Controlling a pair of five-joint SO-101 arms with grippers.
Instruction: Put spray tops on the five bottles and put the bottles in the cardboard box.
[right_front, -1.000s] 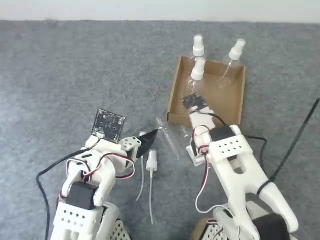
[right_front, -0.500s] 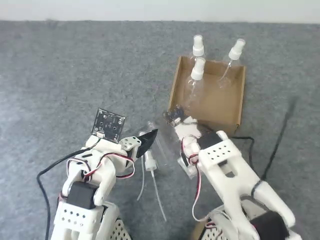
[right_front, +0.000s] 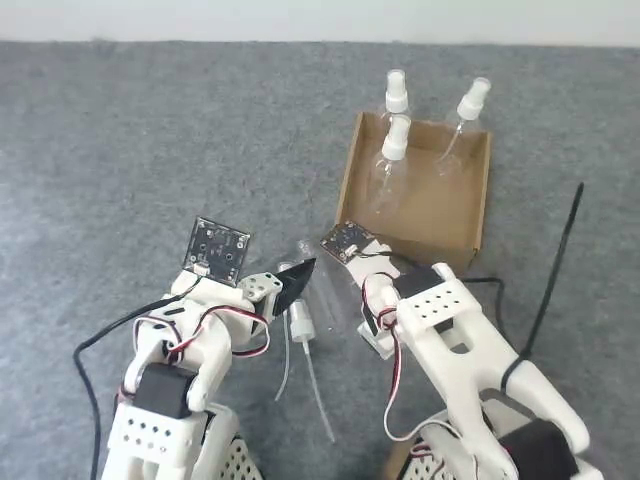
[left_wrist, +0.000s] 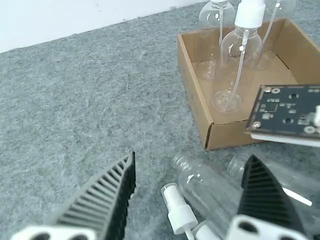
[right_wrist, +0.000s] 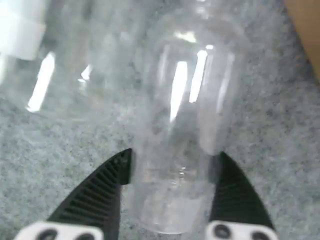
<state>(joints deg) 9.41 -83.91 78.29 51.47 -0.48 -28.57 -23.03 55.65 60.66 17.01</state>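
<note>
While the left gripper (left_wrist: 192, 156) hangs over the grey fuzzy tabletop (right_front: 150, 140) with its black fingers (left_wrist: 107, 195) wide open and nothing in them, the right gripper (right_wrist: 175, 157) sits down on a clear plastic bottle (right_wrist: 185, 100). That bottle lies on its side on the tabletop. The right gripper's two fingers are on both sides of it and still closing, so they do not have hold of it yet. A second clear bottle (left_wrist: 200, 182) lies just beside it, also on its side. A loose white spray top with a long thin tube (right_front: 301, 322) lies near the left gripper. The brown cardboard box (right_front: 346, 190) is just past the lying bottles. Three clear bottles with white spray tops (right_front: 397, 138) stand upright inside it.
</note>
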